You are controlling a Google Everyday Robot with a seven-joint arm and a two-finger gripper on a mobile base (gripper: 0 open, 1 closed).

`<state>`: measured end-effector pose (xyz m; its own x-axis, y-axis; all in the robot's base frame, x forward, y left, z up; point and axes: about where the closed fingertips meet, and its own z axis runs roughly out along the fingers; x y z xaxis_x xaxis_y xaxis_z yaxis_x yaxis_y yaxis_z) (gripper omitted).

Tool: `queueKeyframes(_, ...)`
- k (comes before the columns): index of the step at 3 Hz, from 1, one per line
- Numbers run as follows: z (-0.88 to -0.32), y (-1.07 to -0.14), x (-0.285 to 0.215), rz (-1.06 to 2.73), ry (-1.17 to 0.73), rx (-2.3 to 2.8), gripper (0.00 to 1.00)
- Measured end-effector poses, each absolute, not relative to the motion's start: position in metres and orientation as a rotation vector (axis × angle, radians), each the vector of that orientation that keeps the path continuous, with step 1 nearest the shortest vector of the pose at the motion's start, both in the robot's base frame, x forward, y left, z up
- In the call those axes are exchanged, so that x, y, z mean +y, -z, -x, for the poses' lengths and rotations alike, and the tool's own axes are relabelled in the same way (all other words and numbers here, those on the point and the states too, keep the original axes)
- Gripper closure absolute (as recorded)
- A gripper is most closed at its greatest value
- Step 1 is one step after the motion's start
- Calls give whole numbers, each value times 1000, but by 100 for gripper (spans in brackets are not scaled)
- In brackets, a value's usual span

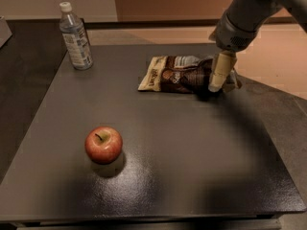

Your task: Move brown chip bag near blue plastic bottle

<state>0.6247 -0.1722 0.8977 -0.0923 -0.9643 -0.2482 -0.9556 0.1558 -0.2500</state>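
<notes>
A crinkled dark brown chip bag (178,74) with cream ends and white lettering lies flat on the far right part of the dark grey desk (192,157). The grey arm reaches down from the upper right, and its cream-coloured pincer (218,84) sits at the bag's right end, touching or just above it. I cannot tell how far open the pincer is, or whether it has hold of the bag. A small clear plastic bottle (76,37) with a white cap and pale blue label stands upright at the far left corner, well apart from the bag. A red apple (103,144) rests nearer the front left.
</notes>
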Motion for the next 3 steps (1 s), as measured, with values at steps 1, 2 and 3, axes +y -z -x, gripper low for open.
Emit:
queueKeyframes(1, -627, -886, -179, 1845, 41, 2120, 0)
queueKeyframes(2, -627, -876, -184, 1870, 38, 2139, 17)
queueKeyframes(3, -624, -870, -182, 1907, 29, 2133, 41)
